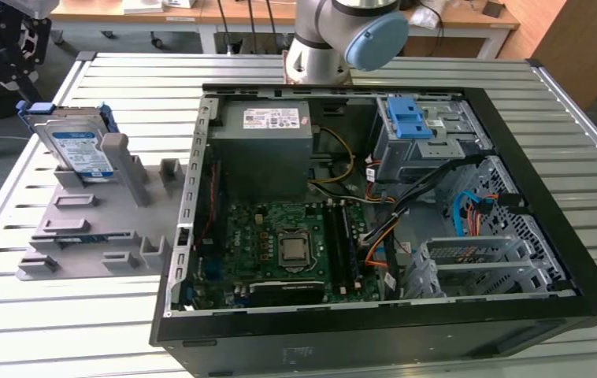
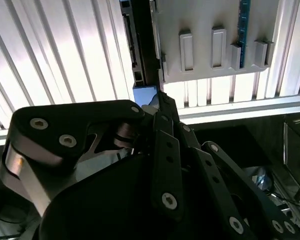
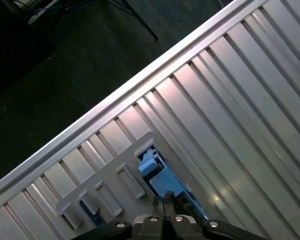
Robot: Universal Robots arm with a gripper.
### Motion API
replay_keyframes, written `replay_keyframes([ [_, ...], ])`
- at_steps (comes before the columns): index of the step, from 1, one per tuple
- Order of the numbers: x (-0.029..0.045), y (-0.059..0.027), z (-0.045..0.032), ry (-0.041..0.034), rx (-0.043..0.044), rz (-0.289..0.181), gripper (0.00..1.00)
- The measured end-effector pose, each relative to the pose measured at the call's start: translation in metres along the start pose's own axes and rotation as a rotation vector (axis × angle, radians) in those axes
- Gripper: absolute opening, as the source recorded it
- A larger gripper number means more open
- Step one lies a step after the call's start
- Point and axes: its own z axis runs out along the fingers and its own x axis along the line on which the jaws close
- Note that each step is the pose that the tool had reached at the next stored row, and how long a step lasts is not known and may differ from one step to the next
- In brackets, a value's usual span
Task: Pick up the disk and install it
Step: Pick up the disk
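Hovering clenched and empty just above the disk (image 3: 162, 182), the tool (image 3: 165, 200) hasn't picked it: disk stands upright in the fixture (image 1: 88, 228), exterior view's left of the case (image 1: 383, 335), install not started.

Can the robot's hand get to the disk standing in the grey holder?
Probably yes. In the first wrist view the hand hangs over the disk, which stands in the grey holder with nothing covering it.

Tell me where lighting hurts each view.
Second wrist view: glare washes out the table slats, the hand is a dark silhouette. First wrist view: floor beyond them nearly black. Exterior view: even light on the disk, shadow inside the computer case.
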Motion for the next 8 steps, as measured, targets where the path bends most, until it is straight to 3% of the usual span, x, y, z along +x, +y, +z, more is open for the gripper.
replay_keyframes([
  [8, 0.0, -0.0001, 0.0001, 0.0017, -0.001, -0.124, 0.11],
])
